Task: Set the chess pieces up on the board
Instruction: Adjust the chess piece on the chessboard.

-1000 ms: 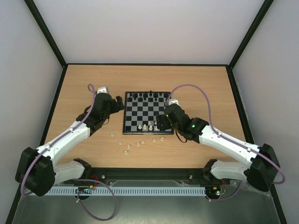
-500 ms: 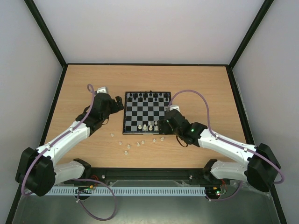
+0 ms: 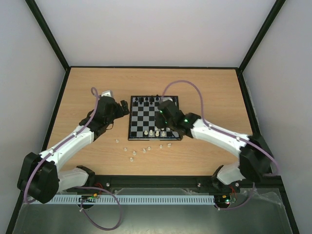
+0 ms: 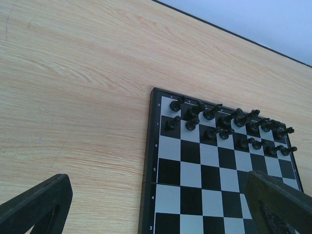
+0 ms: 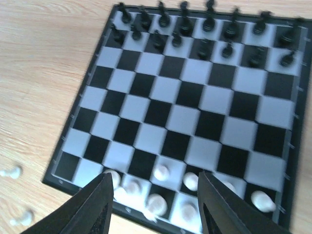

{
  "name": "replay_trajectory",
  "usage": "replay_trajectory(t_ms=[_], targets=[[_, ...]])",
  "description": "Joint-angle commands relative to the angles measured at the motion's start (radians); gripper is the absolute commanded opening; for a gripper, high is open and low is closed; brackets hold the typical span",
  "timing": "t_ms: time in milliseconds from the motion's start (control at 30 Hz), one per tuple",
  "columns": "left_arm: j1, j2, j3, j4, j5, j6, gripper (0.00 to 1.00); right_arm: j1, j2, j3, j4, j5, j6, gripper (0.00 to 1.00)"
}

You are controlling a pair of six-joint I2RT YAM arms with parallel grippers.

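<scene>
Wooden desk point(image 3: 219, 87), board point(image 3: 141, 122) at its middle, black chessmen point(image 5: 208, 20) lined up on the far rows, white chess pieces point(image 5: 161, 171) on the near rows, others loose on the desk, my right pincer point(image 5: 155, 174) over the board, partly open, empty, my left pincer point(image 3: 123, 106) beside it, wide open, empty

Wooden table point(image 3: 219, 87) — board point(image 3: 144, 119), chess pieces point(image 3: 131, 159)

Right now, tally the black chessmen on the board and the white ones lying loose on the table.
Black chessmen on the board: 16
White chessmen loose on the table: 8
Total: 24
The white ones on the board are blurred and partly hidden, so they are not counted.
</scene>
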Motion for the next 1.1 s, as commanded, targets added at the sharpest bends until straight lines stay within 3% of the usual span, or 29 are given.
replay_trajectory(t_ms=[0,233,367,800,1067], targets=[[0.010,-0.008,-0.014,0.015,0.016,-0.014,0.99,-0.002,0.204,0.213,-0.023,-0.062,-0.035,0.49],[0.018,-0.051,-0.022,0.011,0.019,-0.021,1.00,-0.004,0.553,0.601,-0.129,-0.051,-0.071,0.50],[0.020,-0.071,-0.026,0.008,0.017,-0.022,0.99,-0.013,0.699,0.775,-0.186,-0.021,-0.081,0.44],[0.021,-0.091,-0.030,0.005,0.009,-0.022,1.00,-0.029,0.872,0.977,-0.269,0.056,-0.060,0.26],[0.021,-0.091,-0.029,0.007,0.013,-0.021,0.99,-0.060,0.922,1.024,-0.279,0.046,-0.045,0.24]])
